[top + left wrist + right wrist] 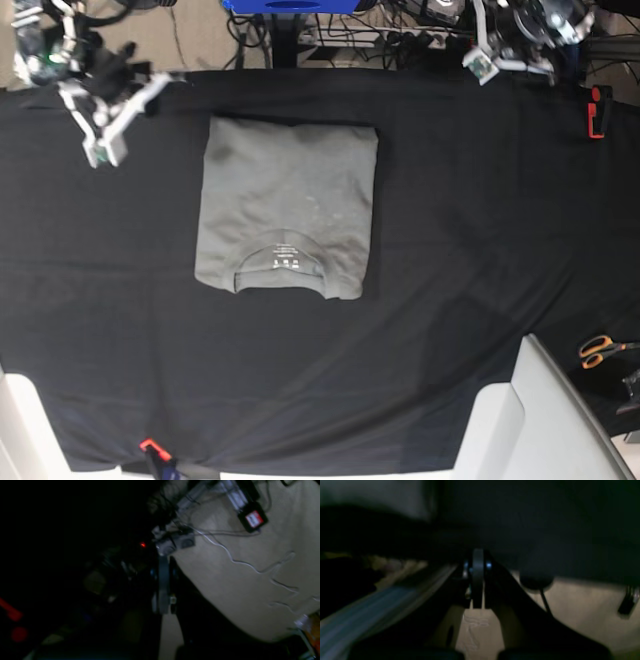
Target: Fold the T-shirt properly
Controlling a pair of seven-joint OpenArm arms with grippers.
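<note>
The plain light grey cotton T-shirt (287, 208) lies as a compact rectangle, sleeves tucked under, collar and white label toward the near edge, left of centre on the large black cloth (480, 250); judging by its squared outline, the fold looks finished. That would explain why both arms sit pulled off to the far corners, well apart from the shirt. The left gripper (162, 585) hangs past the table edge over beige floor, jaws pressed together on nothing. The right gripper (478, 580) is likewise closed and empty (its view is dim and blurred).
</note>
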